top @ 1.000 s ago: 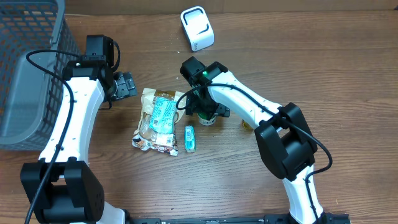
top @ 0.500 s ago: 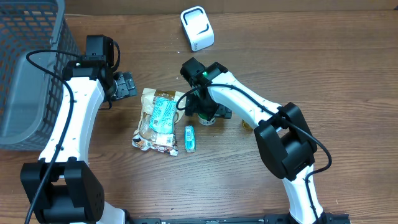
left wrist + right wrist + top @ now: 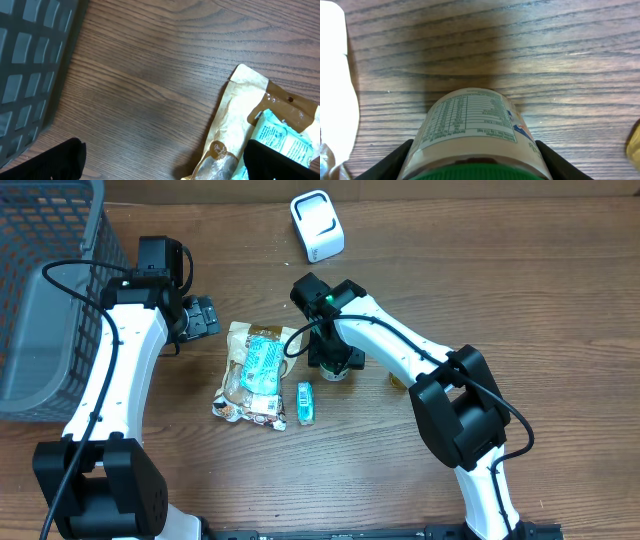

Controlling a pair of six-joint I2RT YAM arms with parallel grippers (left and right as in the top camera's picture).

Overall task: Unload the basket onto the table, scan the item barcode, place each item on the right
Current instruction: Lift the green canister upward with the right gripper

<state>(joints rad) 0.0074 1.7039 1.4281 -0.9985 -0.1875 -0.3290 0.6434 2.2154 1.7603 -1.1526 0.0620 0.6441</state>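
The right tool (image 3: pixel 475 159) has narrowed from wide open and now clamps the bottle (image 3: pixel 470 122), a finger flush on each side and the green cap toward the camera. I judge the pick is made. Lifting the bottle and turning its label to the scanner (image 3: pixel 317 225) are still to do. The bottle rests on the desk (image 3: pixel 520 270), just right of the bag (image 3: pixel 252 370) and well short of the scanner. The right wrist view shows the finger contact and the label's nutrition panel, but no barcode. Overhead, the arm hides most of the bottle, yet only that view shows the scanner. The left tool (image 3: pixel 205 317) stays wide open and empty by the bag's top, near the basket (image 3: pixel 40 280).
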